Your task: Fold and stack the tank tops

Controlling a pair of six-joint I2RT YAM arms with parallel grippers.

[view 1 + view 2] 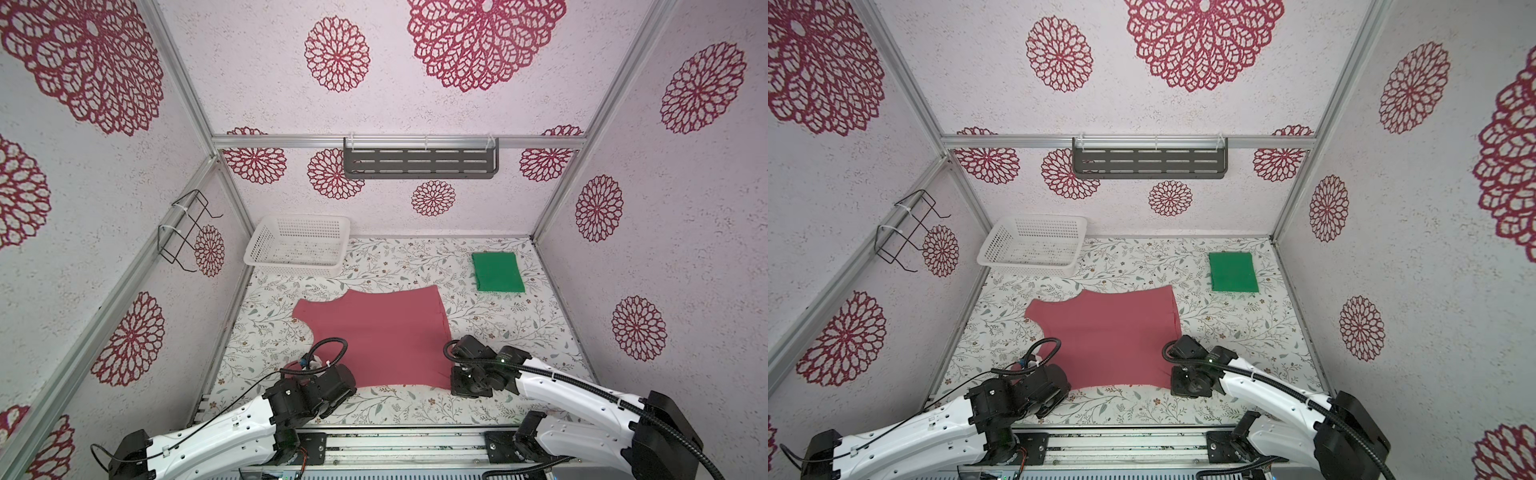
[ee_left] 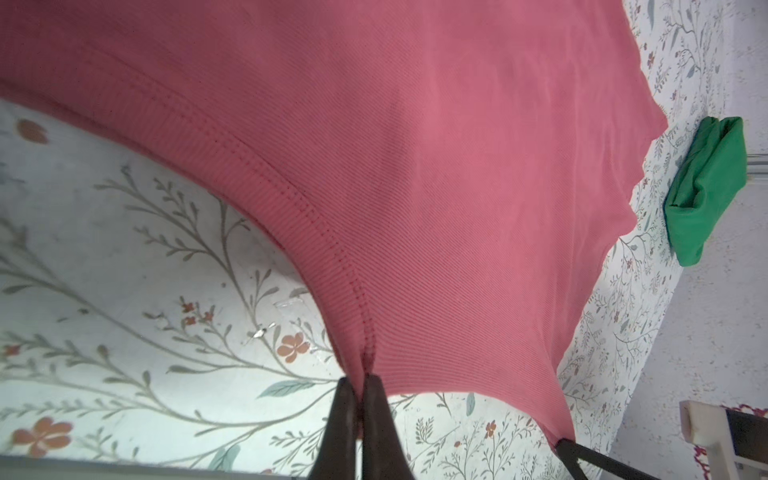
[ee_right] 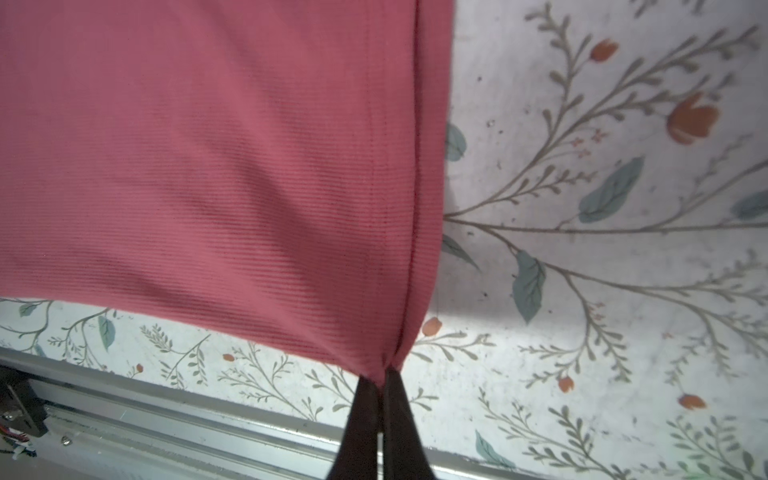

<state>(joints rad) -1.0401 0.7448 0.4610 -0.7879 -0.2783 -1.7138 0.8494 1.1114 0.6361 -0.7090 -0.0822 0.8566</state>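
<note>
Cloth this light and limp needs corner holds; your left gripper (image 2: 360, 382) and right gripper (image 3: 381, 374) each pinch one on the red top (image 1: 374, 328)

Evenly bright; rose tank top (image 3: 208, 166) casts soft shadow.

Your floral-print worktop (image 1: 519, 316) carries 3 things: a rose-red tank top (image 1: 374, 332) spread across the middle, a green tank top (image 1: 497, 272) folded into a square near the far right corner, and a white perforated basket (image 1: 259, 243) at the far left.
</note>
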